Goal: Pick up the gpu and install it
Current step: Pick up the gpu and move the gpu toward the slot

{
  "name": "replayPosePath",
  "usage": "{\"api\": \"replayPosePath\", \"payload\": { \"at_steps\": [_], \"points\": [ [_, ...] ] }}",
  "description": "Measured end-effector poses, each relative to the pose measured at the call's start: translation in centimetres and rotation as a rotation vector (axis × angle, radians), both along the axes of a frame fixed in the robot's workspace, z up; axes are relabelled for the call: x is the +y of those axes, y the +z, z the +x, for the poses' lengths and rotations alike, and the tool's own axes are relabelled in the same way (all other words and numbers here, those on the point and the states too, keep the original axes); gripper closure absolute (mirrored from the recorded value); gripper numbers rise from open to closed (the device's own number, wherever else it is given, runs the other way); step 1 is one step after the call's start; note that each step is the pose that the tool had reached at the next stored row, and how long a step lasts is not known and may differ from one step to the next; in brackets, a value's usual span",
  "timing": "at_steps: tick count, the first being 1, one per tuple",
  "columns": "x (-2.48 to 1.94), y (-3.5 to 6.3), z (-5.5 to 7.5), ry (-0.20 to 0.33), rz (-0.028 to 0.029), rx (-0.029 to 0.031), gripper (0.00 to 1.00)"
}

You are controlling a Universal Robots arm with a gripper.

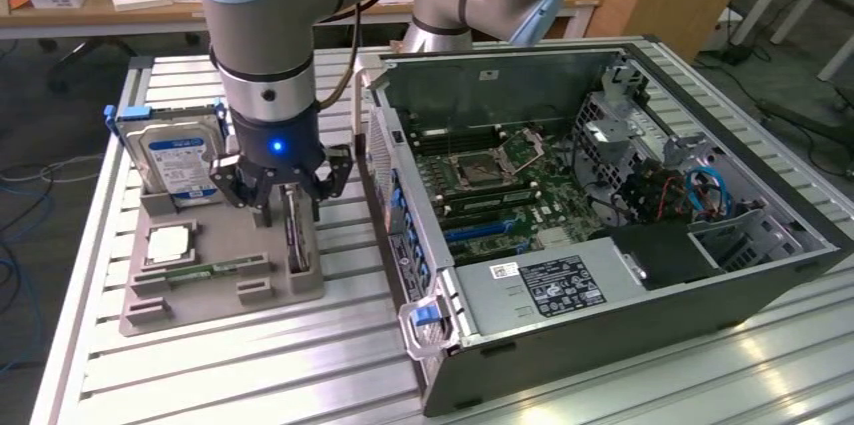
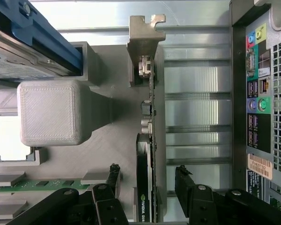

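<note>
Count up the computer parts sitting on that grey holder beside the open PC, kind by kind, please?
Hard drive: 1
Processor chip: 1
Memory stick: 1
gpu: 1
Total: 4

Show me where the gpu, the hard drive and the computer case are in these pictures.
gpu (image 2: 145,187): wrist view, on its black edge facing the camera.
hard drive (image 1: 183,160): exterior view, on its blue-white label.
computer case (image 1: 514,75): exterior view, on its far inner wall.
</note>
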State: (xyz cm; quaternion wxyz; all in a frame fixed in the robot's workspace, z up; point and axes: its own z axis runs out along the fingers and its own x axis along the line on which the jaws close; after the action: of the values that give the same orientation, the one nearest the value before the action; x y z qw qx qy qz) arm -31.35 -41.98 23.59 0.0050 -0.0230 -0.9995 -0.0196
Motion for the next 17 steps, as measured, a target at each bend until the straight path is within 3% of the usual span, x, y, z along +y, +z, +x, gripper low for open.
{"api": "replayPosePath", "payload": {
  "at_steps": [7, 13, 17],
  "points": [
    [0.00, 0.00, 0.00, 0.000, 0.0000, -0.0001, 0.43],
    [0.00, 0.00, 0.00, 0.000, -0.0001, 0.0000, 0.73],
    [0.00, 0.00, 0.00, 0.000, -0.0001, 0.0000, 0.74]
  ]
}}
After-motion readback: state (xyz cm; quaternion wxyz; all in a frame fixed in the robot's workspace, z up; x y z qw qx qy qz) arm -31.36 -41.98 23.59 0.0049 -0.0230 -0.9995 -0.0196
